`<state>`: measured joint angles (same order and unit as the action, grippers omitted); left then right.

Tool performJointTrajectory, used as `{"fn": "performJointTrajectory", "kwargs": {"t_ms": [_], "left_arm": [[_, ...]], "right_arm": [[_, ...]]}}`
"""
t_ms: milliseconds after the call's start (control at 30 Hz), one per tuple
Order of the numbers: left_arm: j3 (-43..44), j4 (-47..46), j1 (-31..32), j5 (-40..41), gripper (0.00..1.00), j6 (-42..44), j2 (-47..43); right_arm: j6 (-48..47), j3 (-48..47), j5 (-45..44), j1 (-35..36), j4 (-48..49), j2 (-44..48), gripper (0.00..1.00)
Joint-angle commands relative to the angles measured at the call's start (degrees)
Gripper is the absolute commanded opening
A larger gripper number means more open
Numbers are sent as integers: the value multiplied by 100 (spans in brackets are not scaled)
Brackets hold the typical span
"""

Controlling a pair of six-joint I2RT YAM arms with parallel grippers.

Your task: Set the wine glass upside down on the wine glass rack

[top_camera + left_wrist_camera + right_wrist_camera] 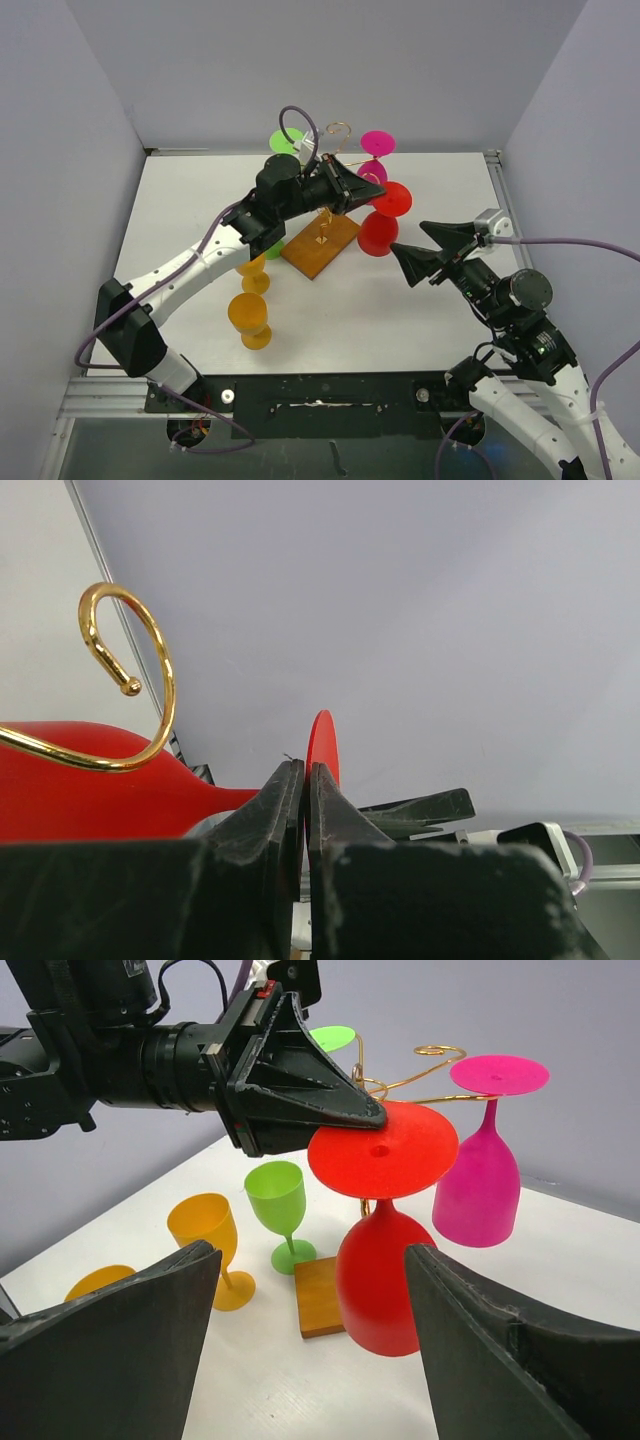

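Note:
The red wine glass [380, 236] hangs upside down, foot up, beside the wine glass rack's gold wire arms [340, 128]. My left gripper [366, 190] is shut on the rim of its flat foot [385, 1152]. In the left wrist view my gripper [303, 770] pinches the foot [324, 738] edge-on, with the bowl [90, 792] to the left behind a gold spiral [135, 670]. I cannot tell whether the glass rests on the wire. The rack's wooden base [320, 246] lies below. My right gripper [432, 250] is open and empty, right of the glass, and it also shows in its own wrist view [312, 1252].
A pink glass [478, 1185] and a green glass foot [333, 1036] hang on the rack. A green glass [278, 1198] stands upright by the base. Two orange glasses [255, 275] [248, 315] stand at the left front. Grey walls enclose the table.

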<state>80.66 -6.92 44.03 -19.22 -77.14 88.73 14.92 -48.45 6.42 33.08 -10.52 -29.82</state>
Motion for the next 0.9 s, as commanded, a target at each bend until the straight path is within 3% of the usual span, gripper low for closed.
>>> {"fn": "performJointTrajectory", "kwargs": {"t_ms": [0, 867], "left_arm": [[552, -257, -35, 241, 0, 134, -110], [1314, 284, -386, 710, 0, 286, 402]], "right_arm": [[87, -226, -209, 5, 280, 144, 76], [433, 84, -406, 5, 561, 472, 78]]}}
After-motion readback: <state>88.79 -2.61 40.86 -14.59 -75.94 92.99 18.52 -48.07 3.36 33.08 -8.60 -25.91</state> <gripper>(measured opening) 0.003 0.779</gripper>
